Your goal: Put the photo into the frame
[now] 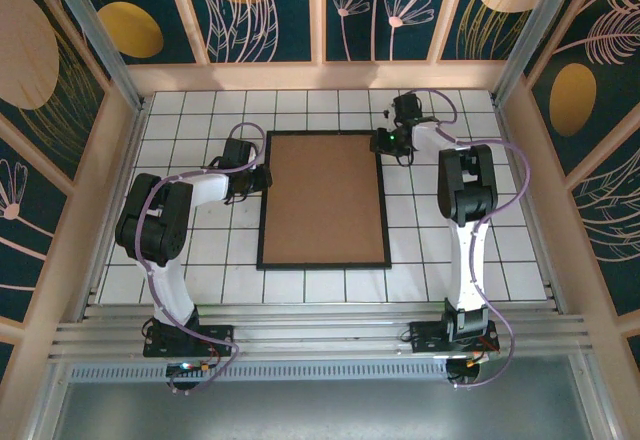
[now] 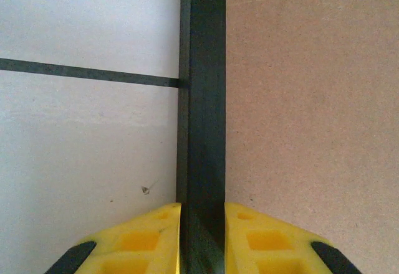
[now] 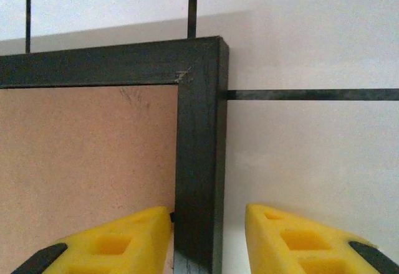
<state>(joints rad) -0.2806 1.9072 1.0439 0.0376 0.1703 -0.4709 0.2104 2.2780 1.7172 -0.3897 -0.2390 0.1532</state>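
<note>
The black frame (image 1: 324,264) lies flat in the middle of the tiled table, and a plain brown backing board (image 1: 325,195) fills it. The photo is hidden. My left gripper (image 1: 262,178) sits on the frame's left rail near the far corner. In the left wrist view both yellow fingers (image 2: 156,230) press against the rail (image 2: 202,99), so this gripper (image 2: 202,207) is shut on the frame. My right gripper (image 1: 383,144) straddles the right rail (image 3: 199,149) just below the far right corner. It (image 3: 208,208) is open: its left finger touches the rail, its right finger (image 3: 274,230) stands clear of it.
White tiles with dark grout (image 1: 180,250) surround the frame on all sides. Wooden walls (image 1: 320,75) enclose the table at the back and at both sides. A metal rail (image 1: 320,335) with the arm bases runs along the near edge.
</note>
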